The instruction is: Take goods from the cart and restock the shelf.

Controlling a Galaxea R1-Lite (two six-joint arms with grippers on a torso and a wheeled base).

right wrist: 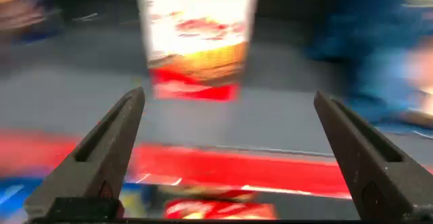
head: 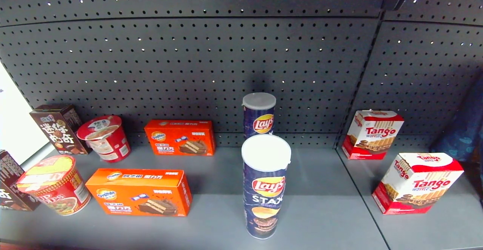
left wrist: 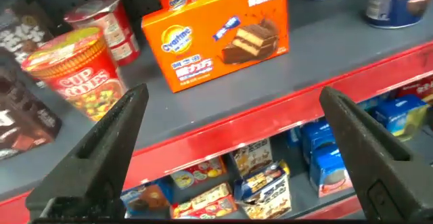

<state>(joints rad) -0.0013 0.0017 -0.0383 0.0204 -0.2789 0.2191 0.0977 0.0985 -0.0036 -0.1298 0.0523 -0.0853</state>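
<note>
On the grey shelf (head: pixel 324 208) stand two blue chip cans, one at the front (head: pixel 265 185) and one behind it (head: pixel 259 114). Two orange cake boxes (head: pixel 140 192) (head: pixel 180 137) lie to their left, and two red-and-white wafer boxes (head: pixel 417 183) (head: pixel 371 134) stand on the right. My left gripper (left wrist: pixel 233 149) is open with nothing in it, in front of the shelf edge, facing the front orange cake box (left wrist: pixel 218 31) and a red cup of noodles (left wrist: pixel 76 70). My right gripper (right wrist: pixel 230 153) is open with nothing between its fingers, facing a blurred wafer box (right wrist: pixel 196 38).
Two red noodle cups (head: pixel 54 185) (head: pixel 105 136) and dark brown snack boxes (head: pixel 58 128) stand at the shelf's left end. A perforated back panel (head: pixel 211 61) closes the shelf behind. Below the red shelf edge (left wrist: pixel 270 119) a lower shelf holds blue packs (left wrist: pixel 331 160) and other small packets.
</note>
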